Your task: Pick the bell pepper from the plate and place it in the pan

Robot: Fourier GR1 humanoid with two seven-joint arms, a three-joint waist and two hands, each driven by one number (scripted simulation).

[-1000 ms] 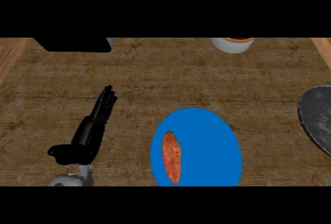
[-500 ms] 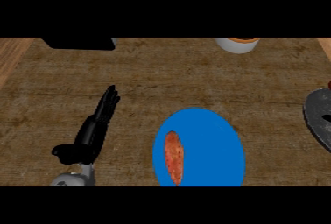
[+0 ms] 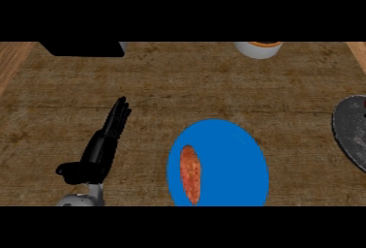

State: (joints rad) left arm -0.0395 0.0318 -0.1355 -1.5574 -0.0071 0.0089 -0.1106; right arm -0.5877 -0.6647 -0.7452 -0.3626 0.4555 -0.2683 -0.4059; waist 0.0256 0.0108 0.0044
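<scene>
At the near edge of the head view, low on the left, the left hand [image 3: 97,157] comes up from its grey wrist. Its fingers [image 3: 118,114] are straight and pressed together, pointing away up the tabletop [image 3: 214,87] and leaning a little to the right, with the thumb sticking out to the left near the wrist. They hold nothing and touch nothing but the air above the brown surface. The right hand does not show.

Just to the right of that hand, also at the near edge, sits the blue plate [image 3: 232,160], a round plate seen as a tall oval and cut off at the bottom. The bell pepper [image 3: 190,174] lies on the left part of the plate, a long orange-red shape running near to far, close to the plate's left rim. It is to the right of the left hand, level with the palm and wrist and nearer than the fingertips; a strip of bare tabletop and the plate's rim lie between them, so hand and pepper are apart.

Farther out at the right edge, the dark grey pan [image 3: 352,133] shows only in part, well apart from the plate.

At the far edge, a pale round container [image 3: 257,48] with orange on top stands right of centre, and a black block [image 3: 82,48] lies on the far left.
</scene>
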